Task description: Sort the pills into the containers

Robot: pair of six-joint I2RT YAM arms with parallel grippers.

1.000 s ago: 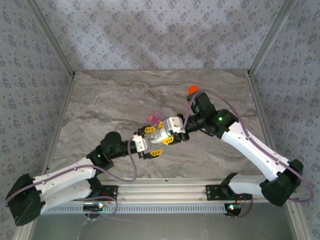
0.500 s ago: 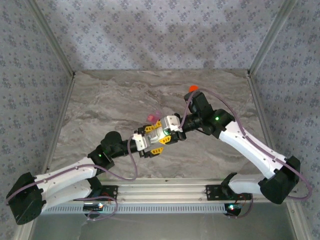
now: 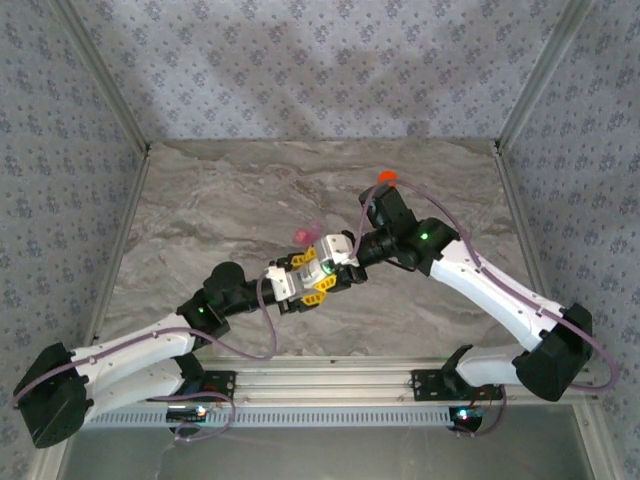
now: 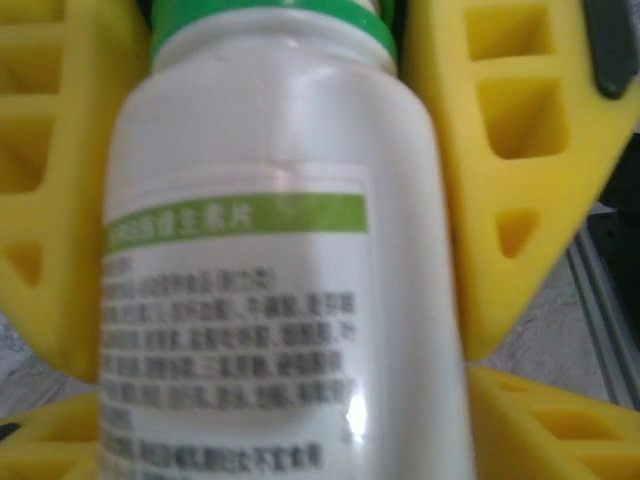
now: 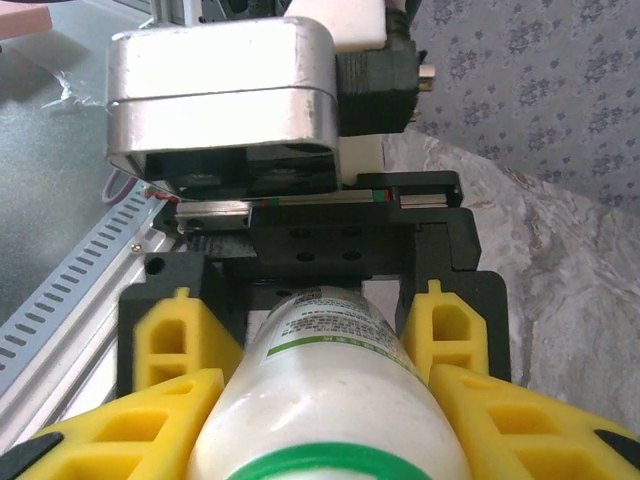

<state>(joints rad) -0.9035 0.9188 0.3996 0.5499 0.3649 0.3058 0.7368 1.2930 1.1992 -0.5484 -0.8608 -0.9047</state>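
A white bottle (image 4: pixel 270 200) with a green cap and a green-striped label hangs above the middle of the table (image 3: pixel 220 200), between both grippers. My right gripper (image 5: pixel 320 445) is shut on its cap end, with yellow fingers (image 4: pixel 510 150) on either side of the shoulder. My left gripper (image 4: pixel 290 445) faces it and is closing round the labelled body, its fingers (image 5: pixel 170 335) flanking the bottle (image 5: pixel 320 390). From above, the two grippers (image 3: pixel 308 278) (image 3: pixel 324 266) meet nose to nose. The pink-and-clear pill box (image 3: pixel 305 234), the containers, lies on the table just behind them. The pills are out of view.
An orange object (image 3: pixel 386 178) sits at the back right, partly behind the right arm. Patterned walls enclose the marble table on three sides. A metal rail (image 3: pixel 330 385) runs along the near edge by the arm bases.
The right gripper and the bottle have drifted slightly left. The left gripper's jaws have narrowed onto the bottle's body. The right grip is unchanged.
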